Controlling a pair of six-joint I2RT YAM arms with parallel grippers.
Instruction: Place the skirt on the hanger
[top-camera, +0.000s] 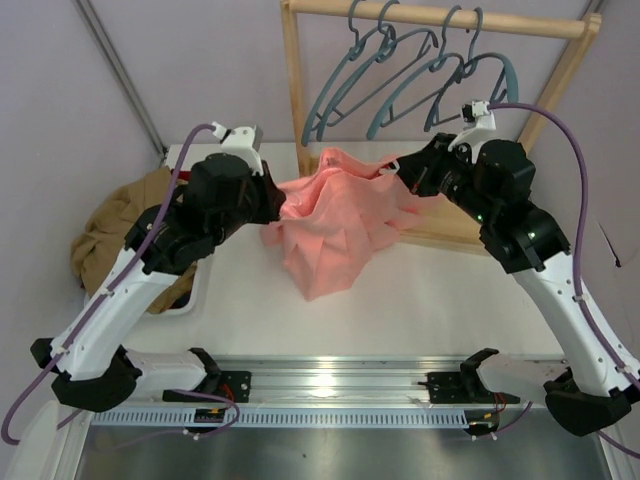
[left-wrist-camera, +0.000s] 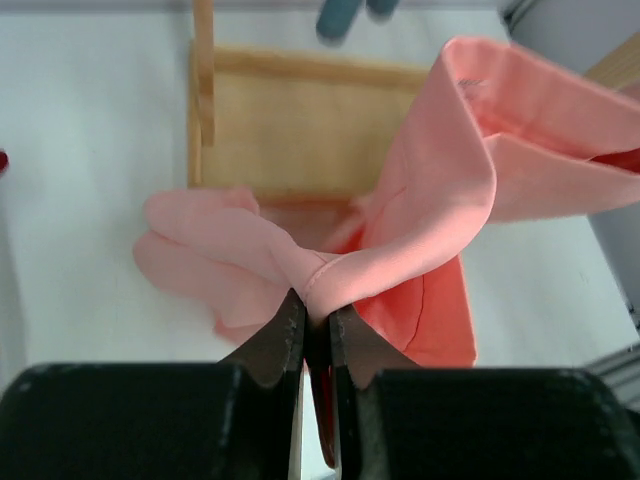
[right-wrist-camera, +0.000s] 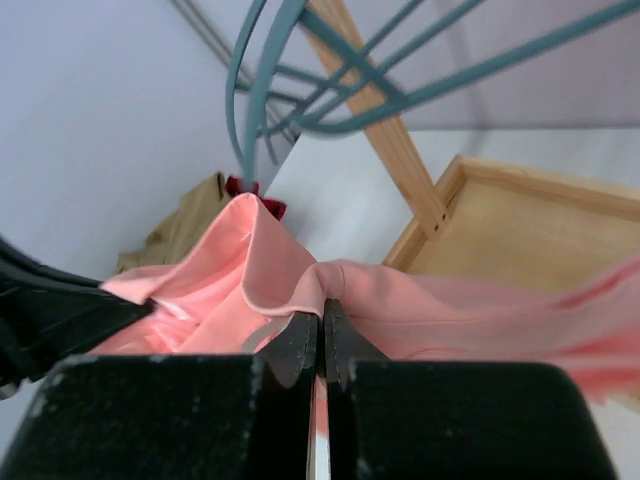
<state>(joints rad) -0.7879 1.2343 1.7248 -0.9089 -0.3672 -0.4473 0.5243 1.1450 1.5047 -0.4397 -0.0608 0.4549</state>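
The skirt (top-camera: 335, 215) is at the far centre of the desk (top-camera: 450, 300), stretched between both grippers in front of the wooden rack. Its top edge is lifted; its lower folds sag toward the near edge and hang free above the desk surface.

1. Left gripper (left-wrist-camera: 317, 320): the fingers are pressed together on a fold of the skirt hem. In the left wrist view the cloth loops out of the pinch and runs up to the right.
2. Right gripper (right-wrist-camera: 322, 325): the fingers are pressed together on a bunched edge of the skirt. I see the pink cloth spread to both sides of the pinch.

In the top view, the left gripper (top-camera: 272, 200) holds the skirt's left end and the right gripper (top-camera: 400, 170) holds its right end, nearer the far edge.

4 teal hangers (top-camera: 400, 85) hang from the rack rail (top-camera: 440, 18), above and behind the skirt. The rack base (left-wrist-camera: 290, 130), a shallow wooden tray, lies on the desk under the far part of the skirt.

A tan garment (top-camera: 120, 225) is heaped at the left edge of the desk. A bit of dark red cloth (right-wrist-camera: 255, 190) shows behind the skirt's raised peak in the right wrist view.
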